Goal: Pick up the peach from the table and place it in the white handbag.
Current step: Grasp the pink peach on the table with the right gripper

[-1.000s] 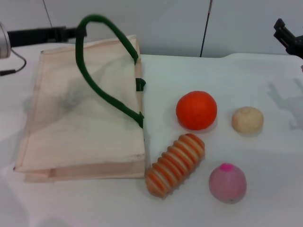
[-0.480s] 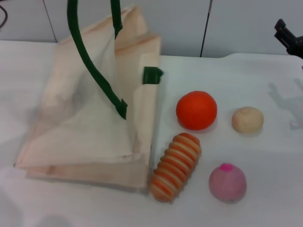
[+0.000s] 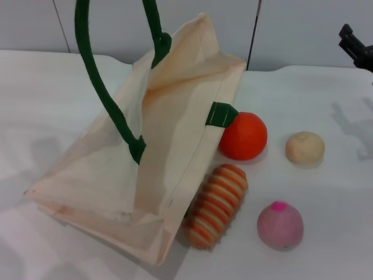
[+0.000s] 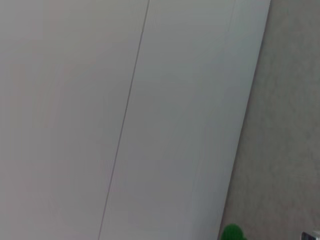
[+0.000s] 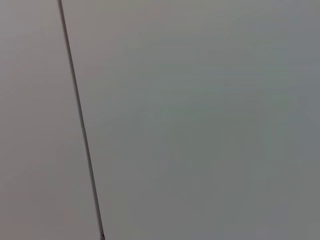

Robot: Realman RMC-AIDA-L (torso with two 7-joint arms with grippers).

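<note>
The peach, dusty pink with a magenta spot on top, lies on the white table at the front right. The white handbag stands tilted at the left, its mouth raised and gaping towards the back. Its dark green handle runs up out of the top of the head view. A bit of green handle shows in the left wrist view. My left gripper is out of view. A dark part of my right gripper shows at the far right edge, well away from the peach.
An orange ball touches the bag's right side. A pale beige ball lies to its right. An orange-and-cream ridged toy lies against the bag's lower edge, left of the peach. Both wrist views show grey wall panels.
The handbag has been lifted by its handle from lying flat to standing tilted and open, and has swung right against the orange ball. The ridged toy shifted slightly. The peach and right arm have not moved.
</note>
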